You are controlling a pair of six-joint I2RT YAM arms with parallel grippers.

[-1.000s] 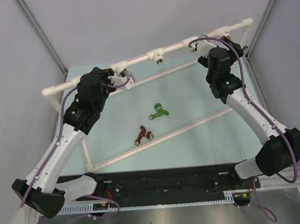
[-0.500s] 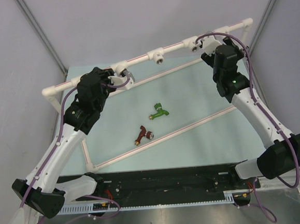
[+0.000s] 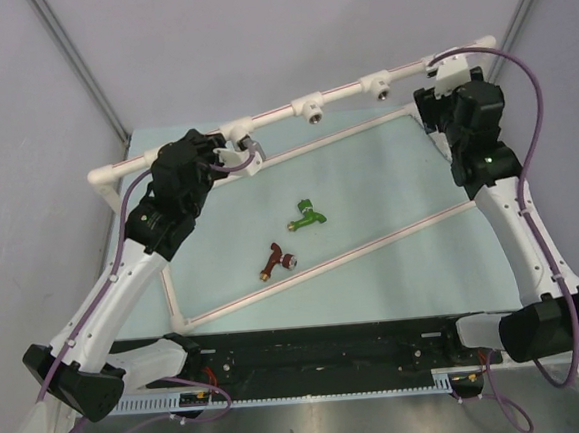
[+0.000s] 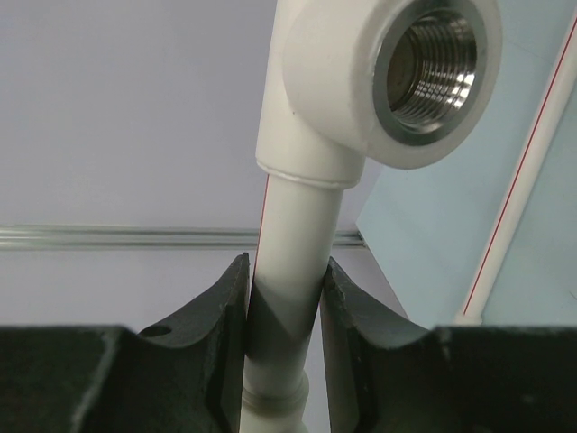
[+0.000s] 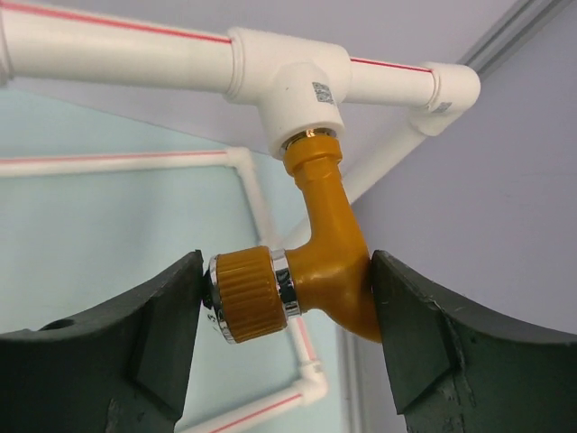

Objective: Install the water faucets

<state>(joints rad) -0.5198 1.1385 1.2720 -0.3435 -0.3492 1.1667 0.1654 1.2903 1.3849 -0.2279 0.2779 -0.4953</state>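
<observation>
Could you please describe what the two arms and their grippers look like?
Both left arm and right arm have white shells, black joint housings and a looping purple cable; the right shows a green light. Matte black fingers on left gripper and right gripper.

left arm (image 3: 124,280): reaches to far left, wrist angled right
left gripper (image 4: 284,289): clamped on pipe (image 4: 296,216), both fingers touching it
right arm (image 3: 519,228): stretched to far right corner
right gripper (image 5: 287,271): fingers pinch faucet (image 5: 329,225) from both sides
</observation>
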